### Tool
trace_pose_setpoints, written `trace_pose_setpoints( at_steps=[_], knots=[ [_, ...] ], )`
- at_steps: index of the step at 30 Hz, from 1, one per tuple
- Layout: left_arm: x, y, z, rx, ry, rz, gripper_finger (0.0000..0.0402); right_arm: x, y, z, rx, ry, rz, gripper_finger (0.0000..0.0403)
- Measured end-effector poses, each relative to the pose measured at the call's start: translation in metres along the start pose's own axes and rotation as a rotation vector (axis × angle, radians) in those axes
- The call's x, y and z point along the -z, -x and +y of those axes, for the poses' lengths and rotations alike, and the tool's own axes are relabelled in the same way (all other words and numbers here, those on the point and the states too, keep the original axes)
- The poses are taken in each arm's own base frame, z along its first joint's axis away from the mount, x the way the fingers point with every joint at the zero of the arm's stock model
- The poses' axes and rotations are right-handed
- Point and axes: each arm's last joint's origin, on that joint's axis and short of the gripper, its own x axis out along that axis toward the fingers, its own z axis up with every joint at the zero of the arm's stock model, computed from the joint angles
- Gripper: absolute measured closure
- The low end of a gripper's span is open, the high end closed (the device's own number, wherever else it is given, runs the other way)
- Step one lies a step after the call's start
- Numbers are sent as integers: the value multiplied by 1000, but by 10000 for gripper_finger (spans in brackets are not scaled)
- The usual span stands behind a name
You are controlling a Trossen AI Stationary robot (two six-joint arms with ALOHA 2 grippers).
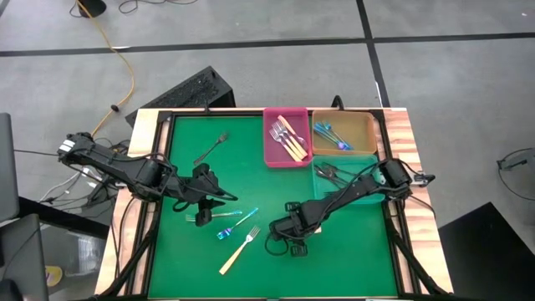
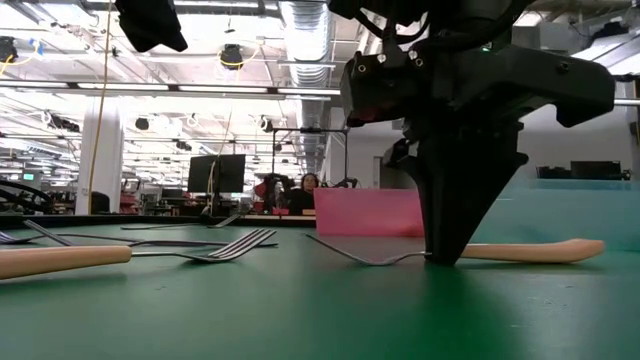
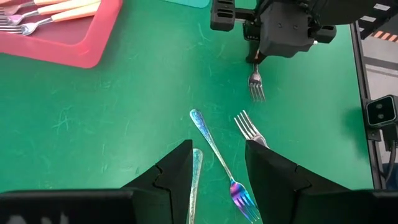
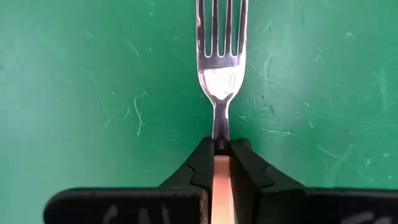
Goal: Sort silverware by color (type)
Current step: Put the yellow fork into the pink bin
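Observation:
My right gripper (image 4: pixel 215 155) is down on the green mat near its middle (image 1: pixel 288 232), shut on a tan-handled silver fork (image 4: pixel 221 37). My left gripper (image 3: pixel 219 149) hangs open above the mat's left half (image 1: pixel 213 197); in its wrist view two iridescent blue forks (image 3: pixel 214 149) lie flat between its fingers, untouched. A second tan-handled fork (image 1: pixel 240 251) lies on the mat near the front, and a black fork (image 1: pixel 211 148) lies far left. One blue fork's head (image 1: pixel 201 217) rests by the left gripper. My right gripper pinches the tan-handled fork where the tan handle meets the silver neck (image 4: pixel 219 134), between the two fingertips. The fingers come from above, pointing down, and stand on either side of the fork's length. Tines (image 2: pixel 360 256) and handle (image 2: pixel 530 250) lie along the mat.
Three trays stand at the mat's far right: a pink one (image 1: pixel 269 155) with tan-handled forks, a tan one (image 1: pixel 368 121) with blue forks, and a teal one (image 1: pixel 319 188) with black forks. A wooden frame (image 1: pixel 142 142) borders the mat. The mat's front right is bare.

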Motion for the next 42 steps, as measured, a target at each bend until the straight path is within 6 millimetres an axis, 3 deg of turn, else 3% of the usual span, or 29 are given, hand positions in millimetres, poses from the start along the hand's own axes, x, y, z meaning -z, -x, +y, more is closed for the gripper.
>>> trace_pose_setpoints(
  at_steps=[5,9,17,30,42],
  knots=[
    [0,0,0,-3,0,-1,271,2,16,0,-11,-35,-26,353],
    [0,0,1,-27,10,-15,271,5,42,-6,-25,-74,-38,353],
    [-1,0,1,-48,14,-27,271,9,71,-32,-5,-205,-43,354],
    [-2,0,3,-115,82,-69,271,2,75,-93,28,-400,-55,354],
    [-3,1,6,-210,161,-136,271,-1,86,-148,49,-377,-92,355]
  ],
)
